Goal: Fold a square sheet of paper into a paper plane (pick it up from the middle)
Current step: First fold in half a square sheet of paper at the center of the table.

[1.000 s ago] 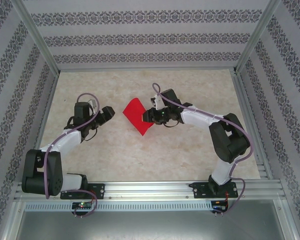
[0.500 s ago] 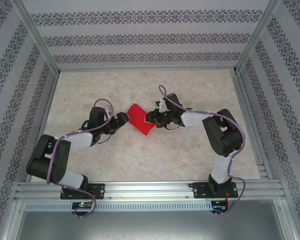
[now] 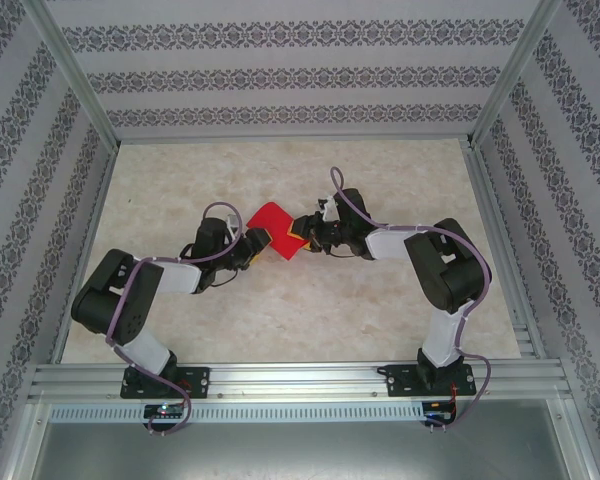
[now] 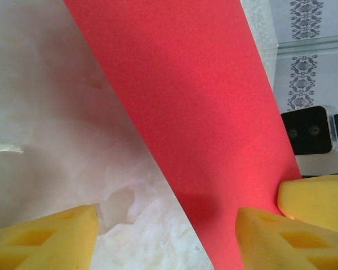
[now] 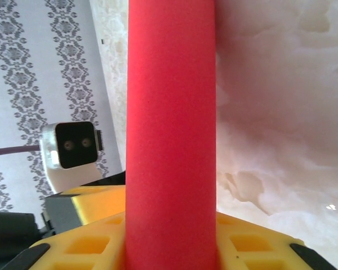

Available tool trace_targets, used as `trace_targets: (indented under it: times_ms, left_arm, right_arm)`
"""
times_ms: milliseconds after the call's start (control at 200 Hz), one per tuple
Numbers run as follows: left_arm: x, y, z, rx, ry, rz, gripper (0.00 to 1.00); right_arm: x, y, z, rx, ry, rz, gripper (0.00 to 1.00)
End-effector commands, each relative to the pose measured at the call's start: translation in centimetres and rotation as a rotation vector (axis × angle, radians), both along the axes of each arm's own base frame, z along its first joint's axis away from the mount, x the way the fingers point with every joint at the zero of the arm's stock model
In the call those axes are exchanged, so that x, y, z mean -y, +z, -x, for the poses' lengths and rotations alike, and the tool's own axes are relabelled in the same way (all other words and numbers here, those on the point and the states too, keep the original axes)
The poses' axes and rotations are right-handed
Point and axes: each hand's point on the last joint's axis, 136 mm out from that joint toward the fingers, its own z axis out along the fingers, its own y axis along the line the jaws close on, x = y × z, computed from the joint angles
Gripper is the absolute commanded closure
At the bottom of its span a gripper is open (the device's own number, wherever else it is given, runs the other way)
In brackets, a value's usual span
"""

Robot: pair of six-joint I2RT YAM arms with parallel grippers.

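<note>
Bright red square sheet of paper (image 3: pixel 273 217): right end effector (image 3: pixel 297 239) clamped at 4 o'clock; left end effector (image 3: pixel 256 243), jaws apart at 8 o'clock, should seat the edge deeply before closing.

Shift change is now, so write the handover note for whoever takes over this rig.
Right gripper: shut on the square sheet of paper, which runs straight out between its fingers.
Left gripper: open, with the sheet's edge between its fingers, not yet clamped.
Paper: over the middle of the table, between the two grippers, bowed rather than flat.
Done: sheet gripped on one side. No sharp crease is visible.
Left: clamp the second side, then make the plane's folds.
</note>
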Motion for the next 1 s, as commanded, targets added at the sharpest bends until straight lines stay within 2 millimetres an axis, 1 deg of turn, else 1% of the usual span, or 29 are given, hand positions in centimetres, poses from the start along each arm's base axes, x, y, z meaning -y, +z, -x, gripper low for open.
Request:
trace_targets:
  times_ms: [0,205,285,405,500,550,580,654,719,774,869,994]
  left_arm:
    - [1.1,3.3,-1.9,0.099,0.025,0.08,0.4]
    - [1.0,3.7,-2.4,0.118,0.045,0.081,0.54]
    - [1.0,3.7,-2.5,0.128,0.051,0.084,0.61]
    - [0.5,3.8,-2.7,0.141,0.084,0.089,0.66]
    - [0.6,3.9,-2.8,0.145,0.088,0.092,0.72]
    - [0.6,4.0,-2.9,0.149,0.088,0.093,0.76]
    - [0.7,4.0,-2.9,0.153,0.085,0.095,0.81]
    - [0.9,4.1,-3.1,0.161,0.072,0.093,0.89]
    - [1.0,4.0,-3.1,0.161,0.061,0.092,0.94]
    - [1.2,3.9,-3.1,0.158,0.05,0.088,0.97]
    - [1.6,3.6,-3.0,0.143,0.012,0.066,0.99]
    - [2.4,2.9,-2.8,0.115,-0.062,0.028,1.0]
  right_arm:
    - [-0.3,1.0,-0.2,0.003,-0.003,-0.055,0.65]
    - [-0.2,0.7,0.1,-0.013,0.0,-0.054,0.65]
    - [-0.2,0.7,0.1,-0.015,0.001,-0.055,0.65]
    - [-0.2,0.8,0.1,-0.014,0.001,-0.058,0.64]
    - [-0.2,0.7,0.2,-0.018,0.002,-0.055,0.64]
    - [-0.1,0.6,0.2,-0.023,0.002,-0.051,0.63]
    - [0.0,0.3,0.4,-0.026,0.006,-0.043,0.62]
    - [0.0,0.1,1.1,-0.019,0.038,-0.019,0.56]
    - [0.6,-0.2,1.5,0.004,0.056,0.047,0.49]
    - [1.5,-0.8,2.0,0.002,0.07,0.125,0.44]
    - [3.4,-1.1,2.2,0.025,0.064,0.23,0.34]
    - [5.8,-1.4,2.1,0.038,0.038,0.322,0.25]
